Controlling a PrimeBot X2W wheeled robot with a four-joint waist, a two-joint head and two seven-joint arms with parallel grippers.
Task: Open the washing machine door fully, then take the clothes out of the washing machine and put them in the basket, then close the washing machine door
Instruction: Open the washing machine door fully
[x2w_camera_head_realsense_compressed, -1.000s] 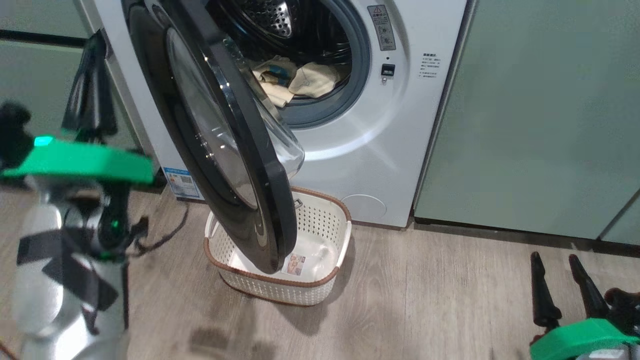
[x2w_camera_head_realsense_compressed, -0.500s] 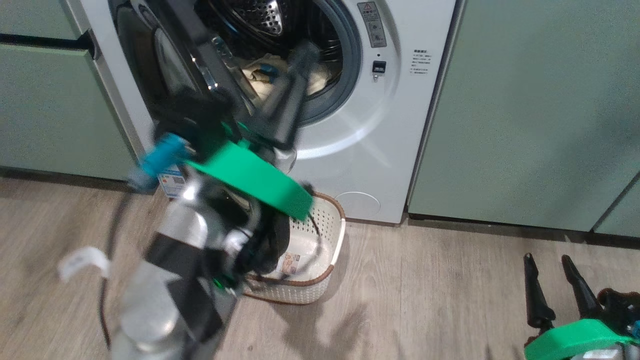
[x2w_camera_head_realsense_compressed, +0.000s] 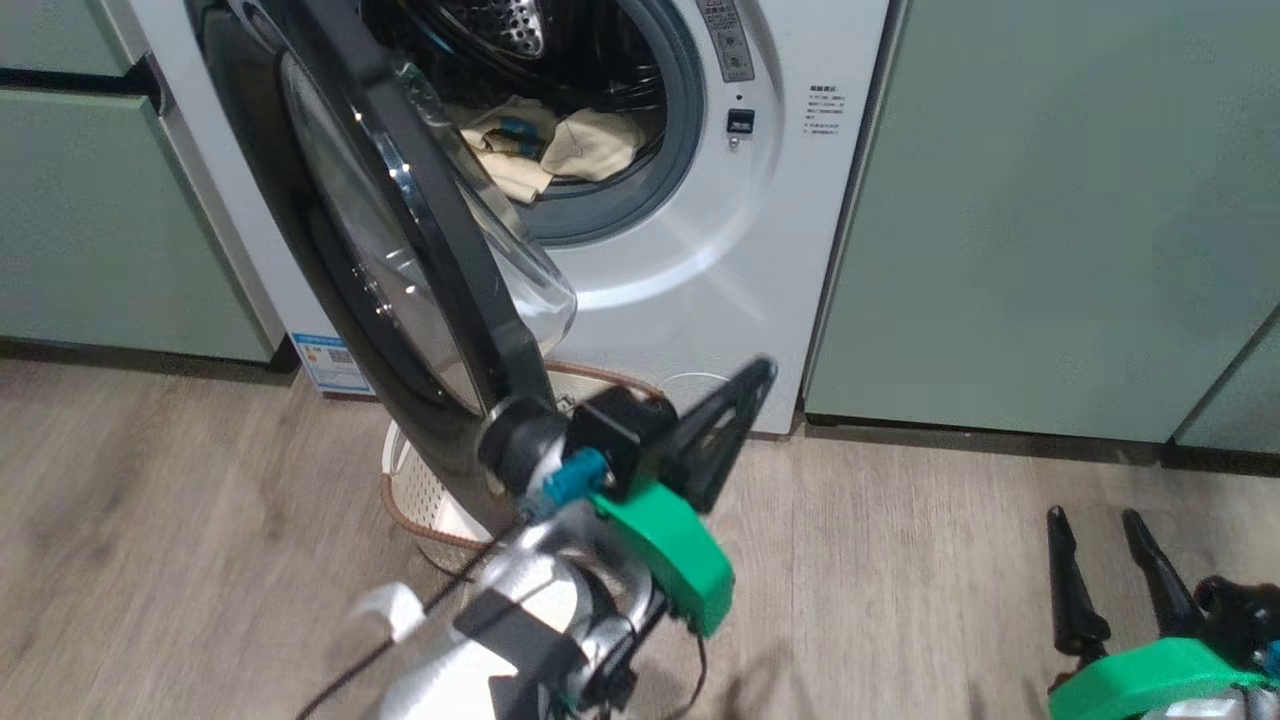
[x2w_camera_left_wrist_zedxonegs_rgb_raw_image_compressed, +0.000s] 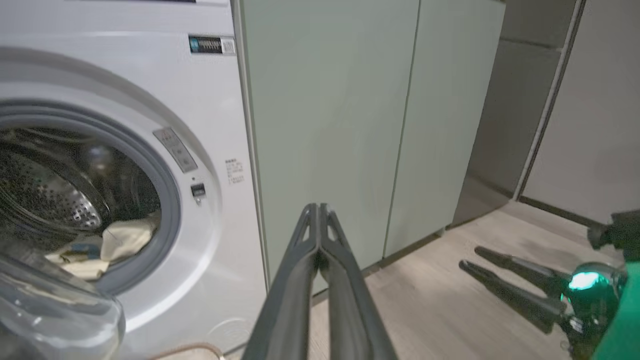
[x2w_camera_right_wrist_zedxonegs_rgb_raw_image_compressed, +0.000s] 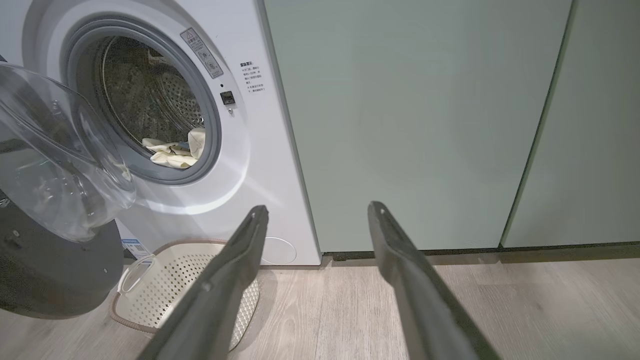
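Left gripper (x2w_camera_head_realsense_compressed: 760, 375), fingers pressed together and empty, is hovering beside the lower rim of the washing machine door (x2w_camera_head_realsense_compressed: 430, 235), which is hanging part-open over the basket (x2w_camera_right_wrist_zedxonegs_rgb_raw_image_compressed: 165, 280); it is probably best pushing the door wider before reaching for the clothes (x2w_camera_head_realsense_compressed: 560, 145) lying in the washing machine (x2w_camera_head_realsense_compressed: 700, 280).

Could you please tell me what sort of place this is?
Probably a home laundry or utility area: a white front-loading washing machine fitted between sage-green cabinet fronts, with a perforated basket on the wood-look floor.
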